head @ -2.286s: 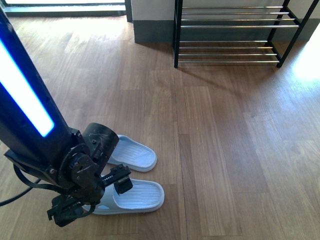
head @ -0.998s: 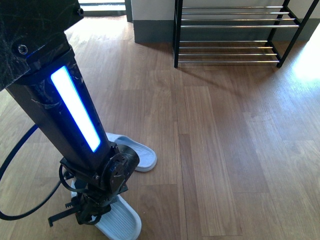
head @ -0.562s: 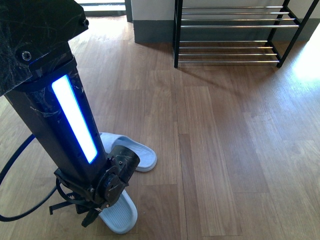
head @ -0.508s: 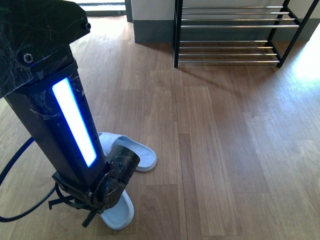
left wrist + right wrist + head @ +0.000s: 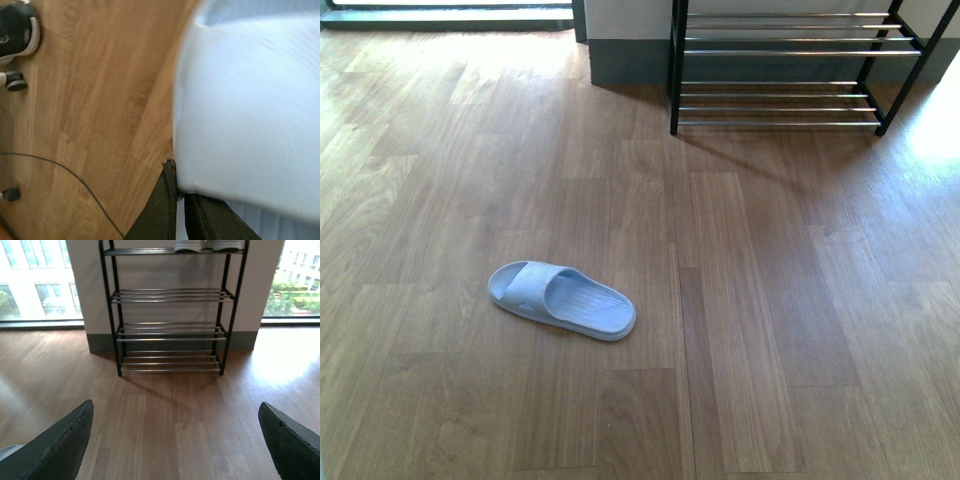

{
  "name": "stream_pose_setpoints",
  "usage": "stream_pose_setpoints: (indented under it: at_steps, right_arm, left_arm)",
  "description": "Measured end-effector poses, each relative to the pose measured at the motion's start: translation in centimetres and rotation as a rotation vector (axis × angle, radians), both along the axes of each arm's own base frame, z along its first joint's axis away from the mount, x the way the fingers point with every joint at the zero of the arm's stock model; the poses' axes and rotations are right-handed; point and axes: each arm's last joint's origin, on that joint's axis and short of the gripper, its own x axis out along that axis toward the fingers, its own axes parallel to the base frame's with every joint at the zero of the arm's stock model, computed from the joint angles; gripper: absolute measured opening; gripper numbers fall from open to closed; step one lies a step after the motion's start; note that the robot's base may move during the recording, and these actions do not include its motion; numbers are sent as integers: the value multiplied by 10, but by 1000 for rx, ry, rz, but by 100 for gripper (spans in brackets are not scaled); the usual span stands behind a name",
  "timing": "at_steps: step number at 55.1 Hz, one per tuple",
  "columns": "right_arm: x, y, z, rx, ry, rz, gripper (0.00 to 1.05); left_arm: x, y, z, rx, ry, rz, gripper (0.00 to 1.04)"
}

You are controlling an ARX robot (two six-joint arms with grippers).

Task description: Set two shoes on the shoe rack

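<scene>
A moment ago the left gripper (image 5: 179,192) worked over two pale blue slides at the near left. Now it is gone from the front view, and only one slide (image 5: 562,300) lies on the wooden floor (image 5: 770,300), well apart from the shoe rack (image 5: 673,70) at the far wall. We judge that the other slide (image 5: 250,110) is lifted: it fills the left wrist view, and the left gripper is almost closed, pinching its edge. The right gripper (image 5: 175,450) is wide open and holds nothing, facing the rack. No slide is on the rack yet.
</scene>
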Motion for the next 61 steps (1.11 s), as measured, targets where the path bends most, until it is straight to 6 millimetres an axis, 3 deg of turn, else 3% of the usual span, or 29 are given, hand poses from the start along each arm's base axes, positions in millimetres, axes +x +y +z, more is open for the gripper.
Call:
stream_pose_setpoints:
  at_steps: [1, 5, 11, 22, 40, 50, 61]
  right_arm:
    - [0, 0, 0, 0, 0, 3, 96]
    - [0, 0, 0, 0, 0, 1, 96]
    - [0, 0, 0, 0, 0, -6, 96]
    - [0, 0, 0, 0, 0, -3, 96]
    - [0, 0, 0, 0, 0, -3, 96]
    - [0, 0, 0, 0, 0, -3, 96]
    - [0, 0, 0, 0, 0, -5, 96]
  left_arm:
    - [-1, -2, 19, -6, -82, -20, 2]
    - [-3, -5, 64, 28, -285, -92, 2]
    - [-9, 0, 98, 130, -440, -138, 2]
    - [-38, 17, 90, 287, -399, -216, 2]
    - [-67, 45, 131, 431, -662, -207, 2]
    - [-114, 39, 114, 514, -786, -142, 2]
    - [-122, 38, 113, 544, -832, -121, 2]
